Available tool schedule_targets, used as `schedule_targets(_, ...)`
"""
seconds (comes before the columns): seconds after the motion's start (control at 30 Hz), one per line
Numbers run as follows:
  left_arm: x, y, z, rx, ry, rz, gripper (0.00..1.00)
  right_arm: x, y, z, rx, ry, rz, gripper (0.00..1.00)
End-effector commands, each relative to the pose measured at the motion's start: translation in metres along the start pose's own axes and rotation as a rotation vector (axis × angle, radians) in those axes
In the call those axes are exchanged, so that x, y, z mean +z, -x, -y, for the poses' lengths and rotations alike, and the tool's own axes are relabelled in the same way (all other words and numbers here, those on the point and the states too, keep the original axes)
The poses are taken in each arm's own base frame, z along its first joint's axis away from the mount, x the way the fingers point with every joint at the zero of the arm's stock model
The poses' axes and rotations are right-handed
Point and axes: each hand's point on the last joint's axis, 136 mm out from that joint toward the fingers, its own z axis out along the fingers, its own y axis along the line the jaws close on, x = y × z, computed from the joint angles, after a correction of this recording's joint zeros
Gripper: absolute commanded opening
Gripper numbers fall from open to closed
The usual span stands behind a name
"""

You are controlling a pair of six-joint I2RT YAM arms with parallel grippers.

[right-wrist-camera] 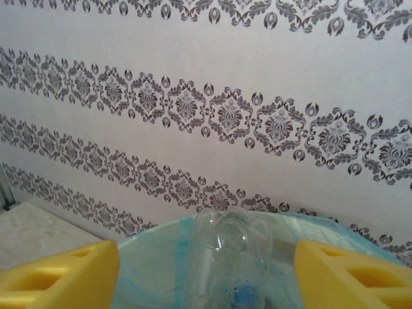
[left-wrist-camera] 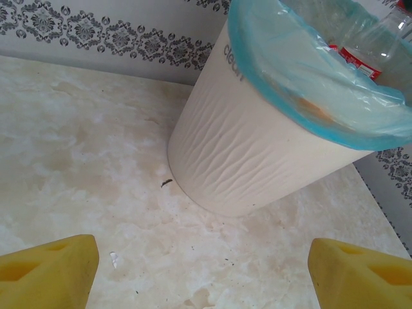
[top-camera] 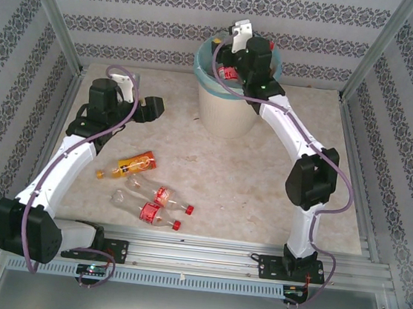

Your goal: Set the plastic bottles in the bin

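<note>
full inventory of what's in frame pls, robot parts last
orange-label bottle: one, clear with an orange label, lying on the table near the left arm.
red-label bottles: two, clear with red caps, lying side by side just nearer than the orange one.
bottles at the bin: at least two, one clear with a red label, and one clear with a blue part, poking above the rim, touching neither finger of the right claw.
bin: one, cream-white with a turquoise liner, far centre of the table.
table: one, pale marbled.
walls: grey-white patterned, on three sides.
left claw: one, yellow fingers, open and empty, facing the bin.
right claw: one, yellow fingers, open, over the bin.
</note>
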Motion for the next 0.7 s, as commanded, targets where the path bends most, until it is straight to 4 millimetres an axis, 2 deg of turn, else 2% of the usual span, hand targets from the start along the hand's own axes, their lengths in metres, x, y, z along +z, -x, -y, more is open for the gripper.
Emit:
schedule_targets(0.0,-0.003,0.005,0.007,0.021,-0.025,0.028,0.85,0.000,0.009,0.002,0.054,0.017,-0.053,0.64)
schedule_targets(0.07,-0.002,0.003,0.007,0.013,-0.030,0.021,0.85,0.002,-0.001,0.004,0.070,0.005,-0.109,0.56)
schedule_targets(0.2,-0.002,0.002,0.008,0.014,-0.031,0.017,0.85,0.000,-0.030,0.006,0.120,-0.003,-0.203,0.51)
schedule_targets(0.27,-0.003,0.003,0.007,0.018,-0.027,0.018,0.85,-0.007,-0.030,0.001,0.138,0.008,-0.220,0.49)
schedule_targets(0.3,-0.003,0.002,0.006,0.019,-0.021,0.014,0.85,-0.012,-0.023,-0.004,0.147,0.018,-0.217,0.49)
schedule_targets(0.37,-0.004,0.001,0.004,0.016,-0.006,0.006,0.85,-0.025,0.003,-0.017,0.192,0.063,-0.187,0.51)
schedule_targets(0.4,-0.005,0.002,0.003,0.016,0.003,0.004,0.85,-0.037,0.027,-0.030,0.203,0.120,-0.150,0.54)
schedule_targets(0.53,-0.013,0.002,0.000,0.036,0.051,-0.024,0.85,-0.080,0.084,-0.073,0.081,0.179,-0.059,0.60)
schedule_targets(0.6,-0.022,0.002,0.001,0.056,0.068,-0.025,0.85,-0.101,0.089,-0.099,0.028,0.236,-0.054,0.61)
schedule_targets(0.67,-0.033,0.001,-0.002,0.053,0.100,-0.013,0.85,-0.118,0.078,-0.128,-0.020,0.312,-0.062,0.64)
